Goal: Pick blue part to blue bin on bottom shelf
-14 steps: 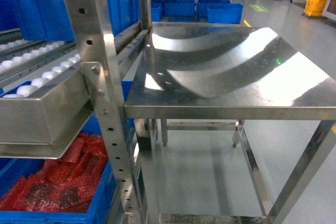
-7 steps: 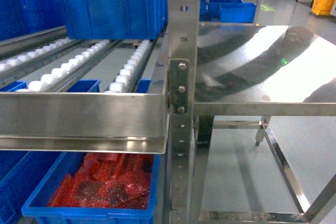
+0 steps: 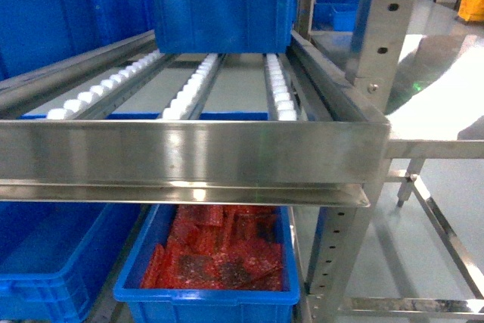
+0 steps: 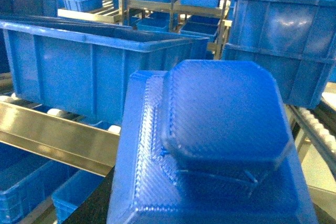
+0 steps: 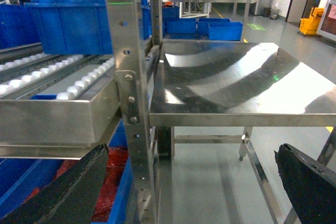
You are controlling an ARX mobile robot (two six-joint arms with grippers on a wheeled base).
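The blue part (image 4: pixel 220 129), a textured moulded piece with a raised eight-sided top, fills the left wrist view right at the camera. My left gripper is shut on it and its fingers are hidden under the part. Behind the part an open-topped blue bin (image 4: pixel 79 72) stands on the roller shelf (image 3: pixel 189 153), a steel level with white rollers and a flat front rail. My right gripper (image 5: pixel 189 192) is open with nothing in it, its black fingers (image 5: pixel 63 192) wide apart beside the rack post. Neither gripper shows in the head view.
More blue bins (image 3: pixel 219 5) stand at the back of the rollers. Under the shelf sit a blue bin of red parts (image 3: pixel 215 259) and another blue bin (image 3: pixel 53 255). A steel table (image 5: pixel 236 82) adjoins the rack on the right, with an upright post (image 5: pixel 128 77) between them.
The head view has swung left: the rack post and steel table slid to the right edge, and the roller shelf now fills the frame.
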